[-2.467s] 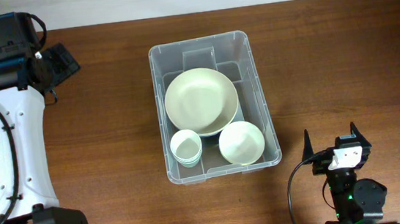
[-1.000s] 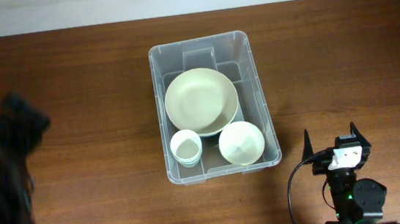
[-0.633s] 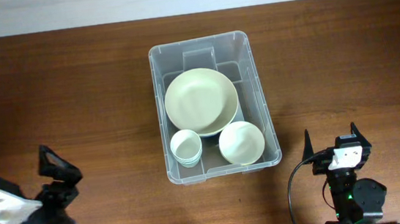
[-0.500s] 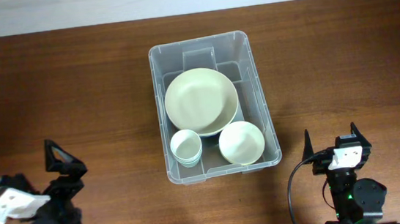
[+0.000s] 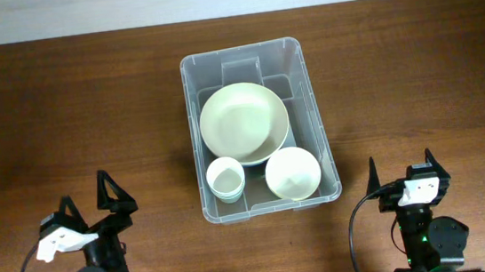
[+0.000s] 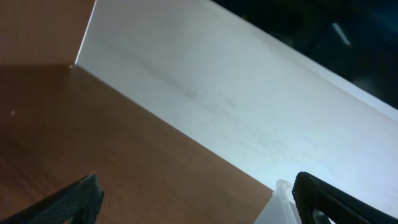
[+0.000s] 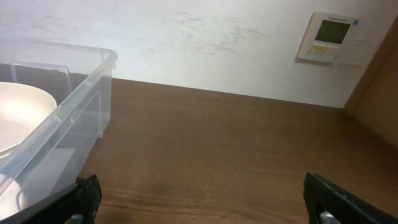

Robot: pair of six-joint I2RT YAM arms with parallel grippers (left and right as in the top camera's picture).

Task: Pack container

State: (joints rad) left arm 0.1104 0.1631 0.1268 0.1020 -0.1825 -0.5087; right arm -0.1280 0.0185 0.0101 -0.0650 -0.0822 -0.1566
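Observation:
The clear plastic container [image 5: 311,103] stands at the table's middle. Inside lie a large pale green bowl [image 5: 243,122], a smaller cream bowl [image 5: 292,172] and a stack of small white cups [image 5: 225,179]. My left gripper [image 5: 90,197] is open and empty at the front left, well left of the container; its wrist view shows only a container corner [image 6: 280,202] between the fingers [image 6: 199,205]. My right gripper [image 5: 403,167] is open and empty at the front right, just right of the container, whose wall [image 7: 68,118] shows beside its fingers [image 7: 205,208].
A white wall [image 7: 186,43] with a thermostat panel [image 7: 328,37] runs behind the table. Bare brown tabletop [image 5: 415,75] lies on both sides of the container.
The left arm swung from the back left corner down to the front left and is still moving there, gripper open. The right arm and the container's contents have not moved.

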